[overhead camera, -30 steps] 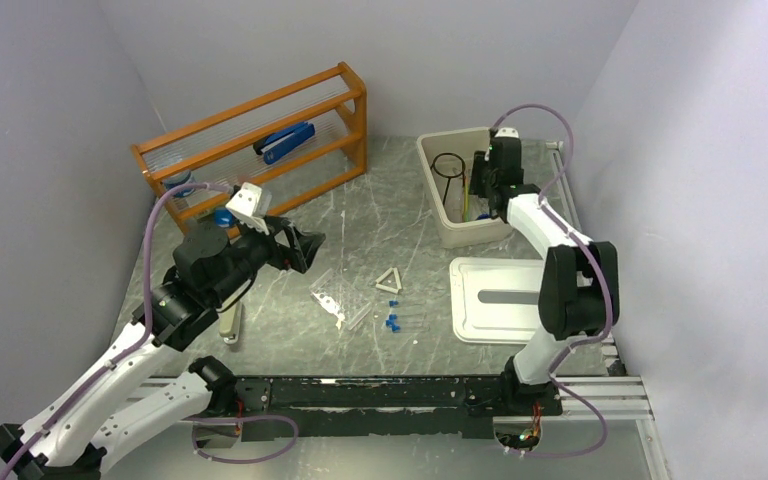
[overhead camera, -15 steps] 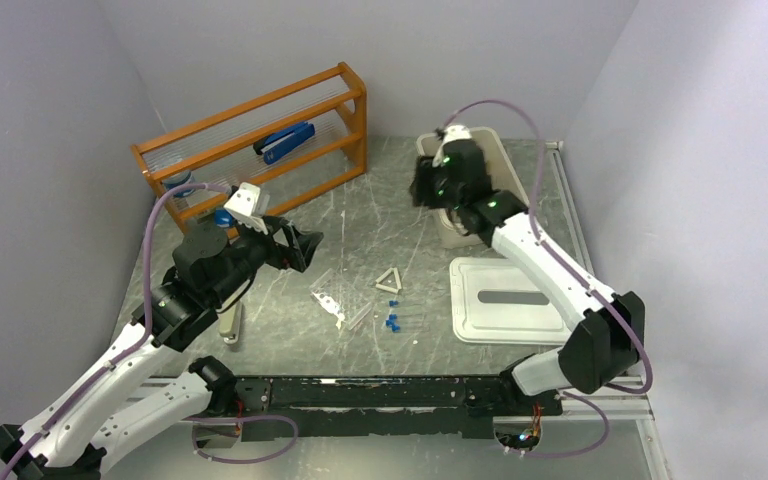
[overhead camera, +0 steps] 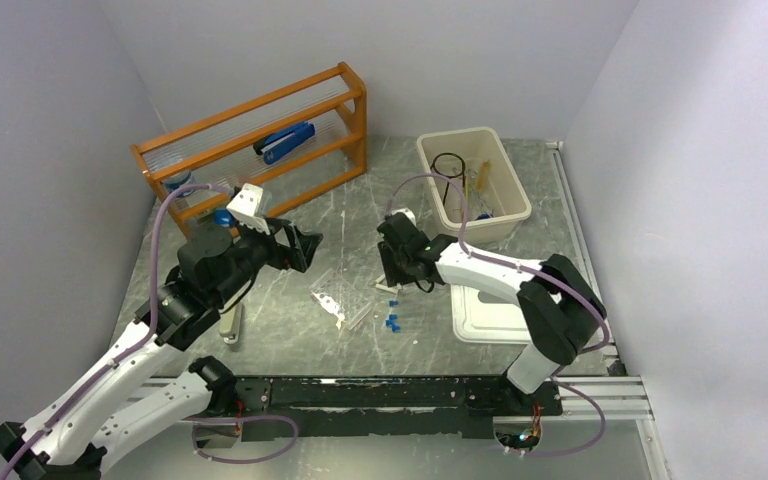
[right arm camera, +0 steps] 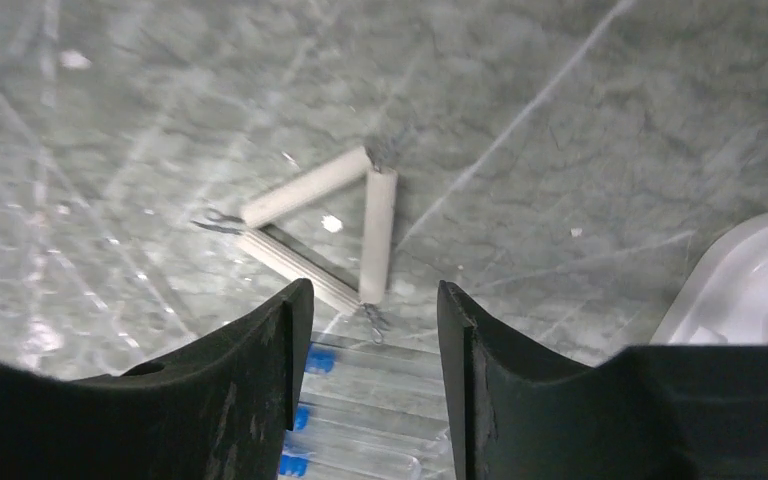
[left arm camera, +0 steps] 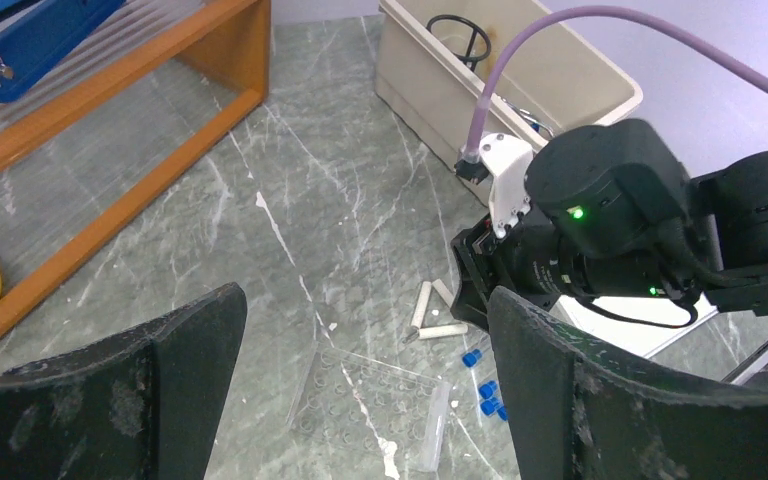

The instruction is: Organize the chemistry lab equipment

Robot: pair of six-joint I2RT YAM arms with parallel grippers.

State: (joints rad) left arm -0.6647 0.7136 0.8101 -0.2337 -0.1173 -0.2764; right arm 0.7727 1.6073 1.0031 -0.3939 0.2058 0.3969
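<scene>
The right tool point(right arm camera: 372, 300), jaws part-open and empty, hangs over the white triangle point(right arm camera: 378, 230) on the bench point(right arm camera: 560, 120); it looks light, stiff, probably brittle; best pinched across one rod; left tool point(left arm camera: 365, 320) wide.

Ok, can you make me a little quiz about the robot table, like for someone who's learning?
1. True or false: the black ring stand sits inside the beige bin.
2. What lies just below the right gripper? A) a spoon B) the white triangle C) a cup
3. On the left gripper, are the jaws open or shut?
Key: 1 true; 2 B; 3 open.
</scene>
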